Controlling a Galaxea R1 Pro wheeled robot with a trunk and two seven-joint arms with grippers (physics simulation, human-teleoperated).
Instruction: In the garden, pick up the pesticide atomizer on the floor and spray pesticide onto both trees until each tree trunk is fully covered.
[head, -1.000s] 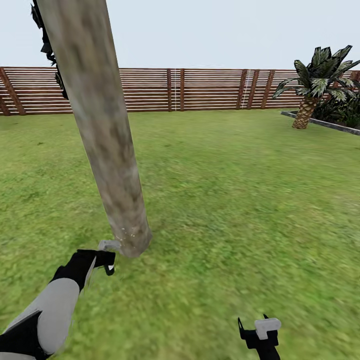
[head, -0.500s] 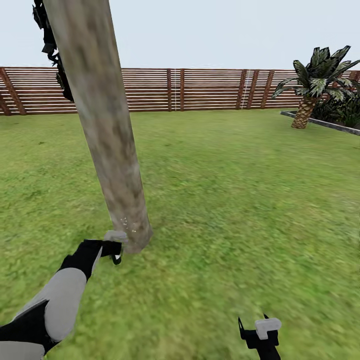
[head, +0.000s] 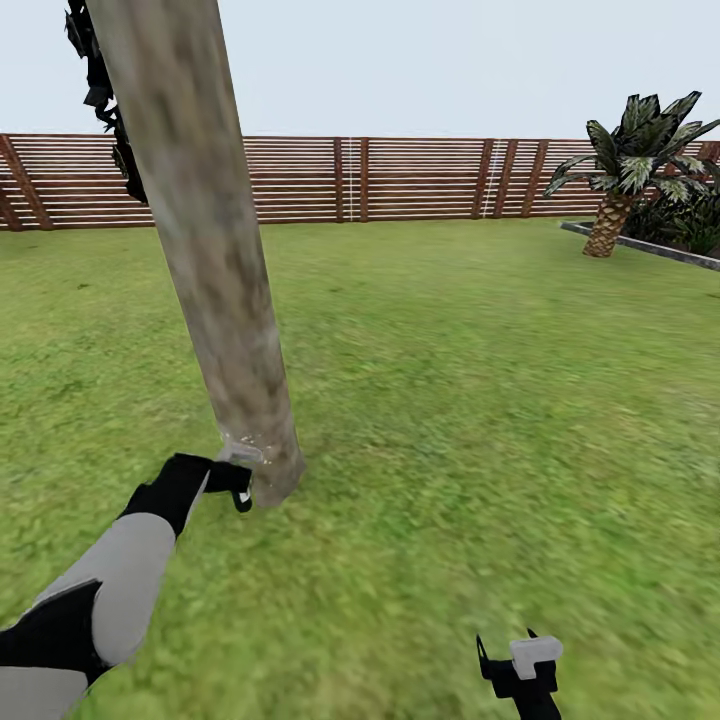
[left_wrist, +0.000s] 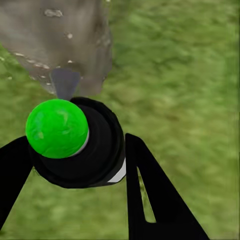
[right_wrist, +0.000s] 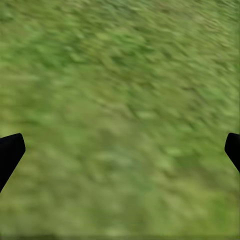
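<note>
The spray bottle (left_wrist: 80, 145) sits clamped in the left hand (left_wrist: 75, 165), black fingers pressed against either side of its dark rounded top. A bright green ball (left_wrist: 56, 128) shows on that top in the left wrist view, and a grey nozzle (left_wrist: 64, 82) points from it straight at the tree trunk (left_wrist: 55, 35). From the head view the left gripper's pale top piece is right up against the foot of the trunk (head: 215, 290), touching it or very nearly so; I can't tell which. A few small whitish specks dot the bark just above the nozzle.

The trunk is thick, pale grey-brown and mottled, and it leans up out of the grass (head: 450, 400) toward the upper left, with dark leaves (head: 95, 80) showing beside it near the top. The left arm (head: 110, 590), white with black joints, reaches low across the lawn to it.

The right hand (head: 520, 665) hangs low at the near right, well apart from the tree. Its two black fingertips (right_wrist: 10, 152) are spread wide with only blurred grass between them, holding nothing.

Farther off, a brown slatted fence (head: 400, 180) runs across the back of the lawn, and a short palm (head: 630, 160) stands by a stone-edged bed on the far right.
</note>
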